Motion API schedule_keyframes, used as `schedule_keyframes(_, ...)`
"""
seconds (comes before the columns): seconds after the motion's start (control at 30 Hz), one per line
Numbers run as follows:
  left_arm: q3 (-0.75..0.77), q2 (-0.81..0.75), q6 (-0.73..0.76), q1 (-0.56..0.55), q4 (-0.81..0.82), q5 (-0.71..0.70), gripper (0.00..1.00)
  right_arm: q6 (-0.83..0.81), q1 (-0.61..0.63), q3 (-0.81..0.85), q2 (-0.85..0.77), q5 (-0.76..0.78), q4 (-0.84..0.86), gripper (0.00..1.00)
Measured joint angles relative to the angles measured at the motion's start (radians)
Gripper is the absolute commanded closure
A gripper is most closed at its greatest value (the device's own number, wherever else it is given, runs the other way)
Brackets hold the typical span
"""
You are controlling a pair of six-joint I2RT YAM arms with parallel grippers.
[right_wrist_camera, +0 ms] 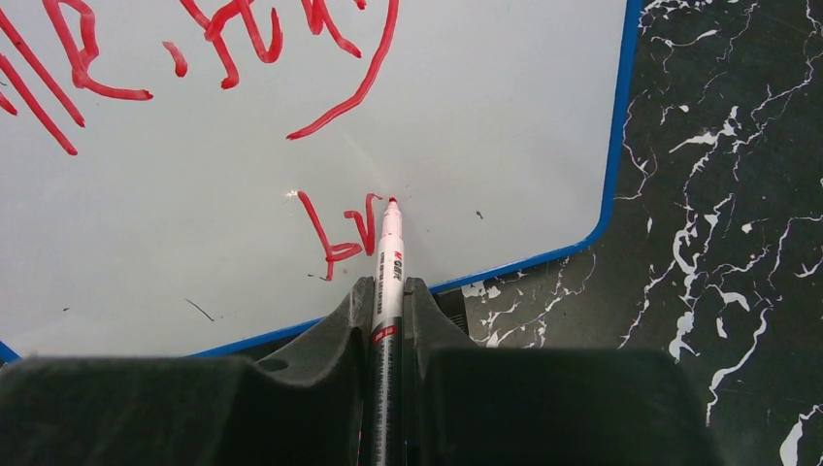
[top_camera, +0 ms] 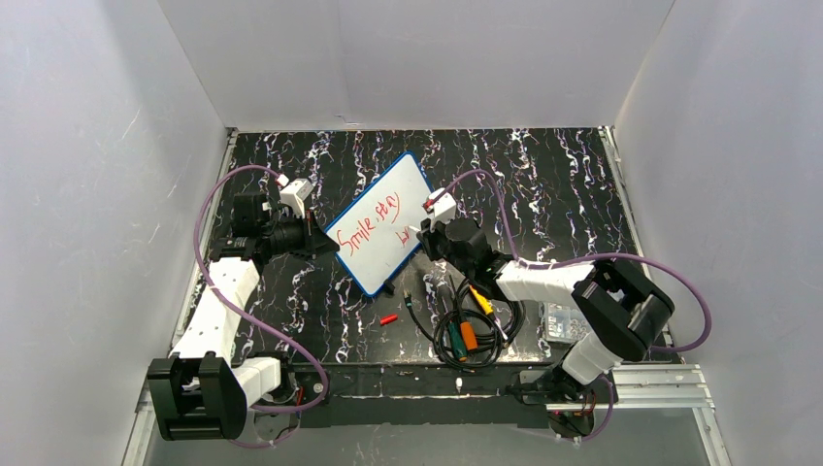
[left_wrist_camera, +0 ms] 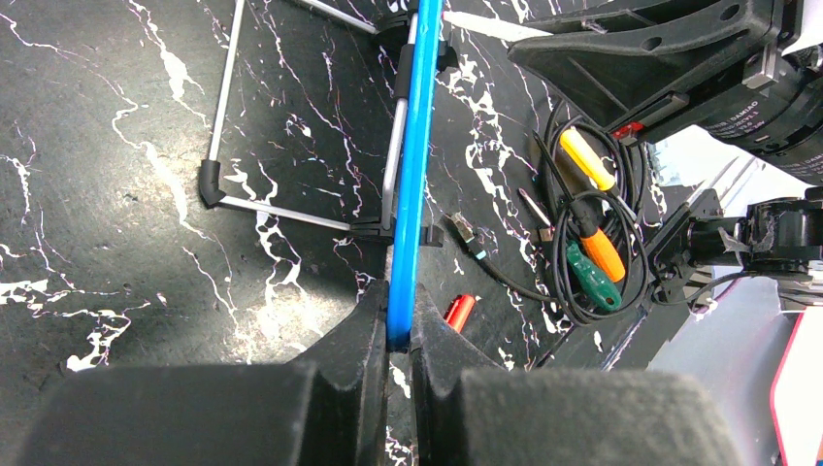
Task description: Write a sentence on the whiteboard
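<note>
Left fingers [left_wrist_camera: 378, 330] were shut tight on the blue rim at the left corner of the whiteboard [left_wrist_camera: 415, 146], gripping it. The whiteboard stood tilted on a wire stand [left_wrist_camera: 291, 216] on the dark marbled surface [left_wrist_camera: 116, 146]. Right fingers [right_wrist_camera: 364, 311] were clamped on a red marker [right_wrist_camera: 390, 254], tip touching the whiteboard's face. The sentence [right_wrist_camera: 223, 39] had its second line only begun. A cable bundle [top_camera: 468, 328] and a red cap [top_camera: 388, 318] lay near the whiteboard's near edge

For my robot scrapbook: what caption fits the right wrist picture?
Right gripper holds a red marker against the whiteboard, starting a second line.
</note>
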Motion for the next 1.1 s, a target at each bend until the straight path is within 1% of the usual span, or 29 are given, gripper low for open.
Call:
schedule_keyframes(0.5, 0.0, 0.0, 0.0, 0.0, 0.0, 0.0, 1.0, 0.025, 0.0, -0.063, -0.001, -0.002, -0.018, 0.99)
schedule_keyframes(0.7, 0.0, 0.0, 0.0, 0.0, 0.0, 0.0, 1.0, 0.026, 0.0, -0.062, -0.034, 0.001, -0.015, 0.99)
schedule_keyframes(1.1, 0.0, 0.0, 0.0, 0.0, 0.0, 0.0, 1.0, 0.007, 0.0, 0.014, -0.026, 0.005, 0.019, 0.99)
